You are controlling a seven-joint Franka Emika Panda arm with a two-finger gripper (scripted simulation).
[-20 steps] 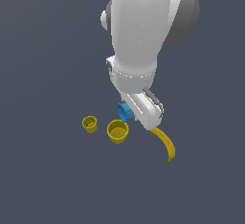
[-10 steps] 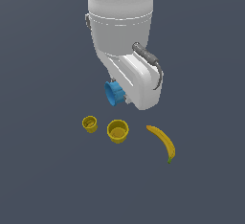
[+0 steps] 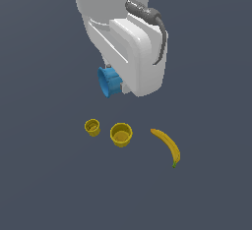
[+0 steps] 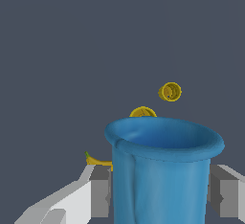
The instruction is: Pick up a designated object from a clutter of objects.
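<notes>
Currently the blue cup (image 3: 109,81) hangs well above the surface, tipped on its side in the exterior view, held by the gripper (image 4: 158,192). Wrist view: jaws closed onto the cup walls, one finger (image 4: 98,192) on each side, nothing else between them. Below lie the small yellow cup (image 3: 92,127), just beside it the larger yellow cup (image 3: 121,134), and the banana (image 3: 167,146) apart, toward the exterior view's right.

Risk, as judged: the cup wall is smooth and rounded, so a slight grip loss or a quick wrist swing could let it slide out and drop into the yellow cups underneath
</notes>
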